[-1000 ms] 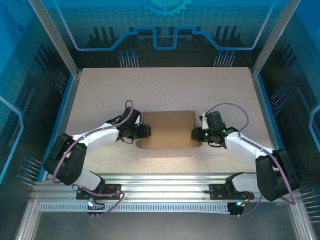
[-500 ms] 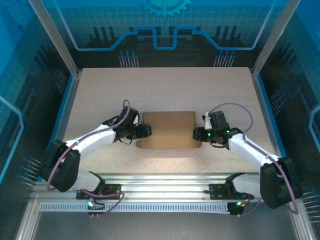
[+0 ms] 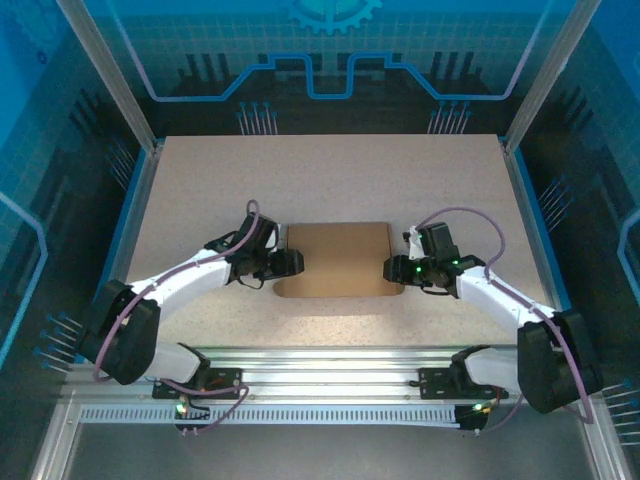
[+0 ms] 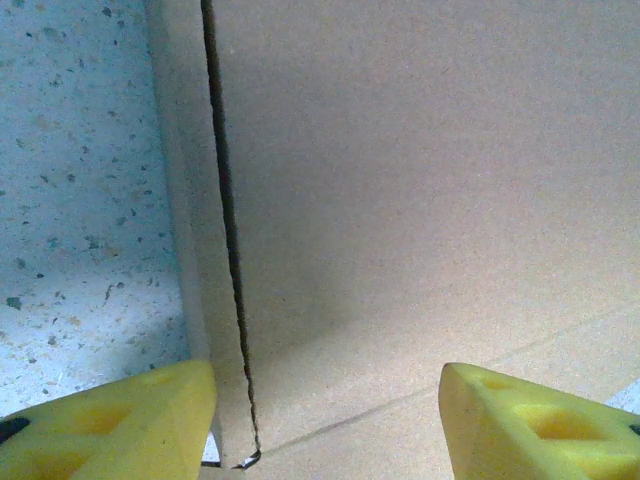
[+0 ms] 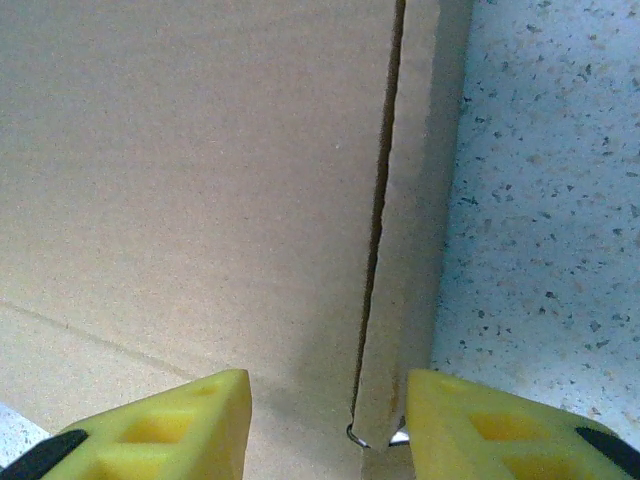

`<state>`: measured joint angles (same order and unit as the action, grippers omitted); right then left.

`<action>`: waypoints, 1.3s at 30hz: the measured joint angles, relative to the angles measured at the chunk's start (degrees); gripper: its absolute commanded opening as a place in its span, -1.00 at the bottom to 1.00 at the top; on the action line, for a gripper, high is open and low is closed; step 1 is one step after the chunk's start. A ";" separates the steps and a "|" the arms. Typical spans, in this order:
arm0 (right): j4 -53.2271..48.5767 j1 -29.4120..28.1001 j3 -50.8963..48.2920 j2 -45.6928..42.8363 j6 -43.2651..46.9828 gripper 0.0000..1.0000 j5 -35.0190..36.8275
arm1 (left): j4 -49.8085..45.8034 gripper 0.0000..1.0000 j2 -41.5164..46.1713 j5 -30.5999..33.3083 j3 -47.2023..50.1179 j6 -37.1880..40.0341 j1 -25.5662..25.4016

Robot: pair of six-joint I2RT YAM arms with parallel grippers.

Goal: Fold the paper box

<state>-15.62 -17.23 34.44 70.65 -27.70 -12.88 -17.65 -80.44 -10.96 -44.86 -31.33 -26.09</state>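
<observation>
**The paper box [image 3: 338, 258] stands in the middle of the desk [image 3: 330, 175], with one spread end effector at each side edge.**

The box is plain brown cardboard, with its side walls up and its lid down, roughly rectangular, with rounded near corners, resting on the pale speckled surface. The left end effector [image 3: 292, 262] sits at its left edge and the right end effector [image 3: 392, 268] at its right edge. Both have their fingers parted and are not closed on the cardboard. The overhead view shows the box's whole outline and the white arms [image 3: 190, 275] reaching inward. The left wrist view shows a matte, fibrous surface, a dark cut line [image 4: 228, 230] beside a narrow side strip, a faint crease, and yellow foam fingertips [image 4: 130, 420] standing apart. The right wrist view shows a matching slit [image 5: 378, 230] next to the desk.
</observation>
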 measured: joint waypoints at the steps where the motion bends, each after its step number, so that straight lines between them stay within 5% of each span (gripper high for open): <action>1: 0.09 0.04 0.00 0.13 -0.02 -0.08 -0.13 | 0.02 0.24 -0.17 -0.09 0.00 0.00 0.02; 9: 0.72 0.07 -0.35 0.81 -0.61 -0.06 -0.70 | -0.92 0.32 -1.16 0.81 0.00 0.02 0.07; 20: 2.14 0.07 -0.39 2.08 -1.05 0.29 -0.66 | 0.04 0.34 -2.08 1.01 0.00 0.00 0.07; 39: 7.43 0.92 -0.20 6.64 -0.39 0.42 -1.86 | 3.17 0.46 -6.23 2.14 -2.51 1.29 0.04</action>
<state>-8.19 -16.32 34.24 77.30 -28.10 -14.74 -14.48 -86.67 -8.82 -47.37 -30.04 -26.04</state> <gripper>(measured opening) 0.704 0.726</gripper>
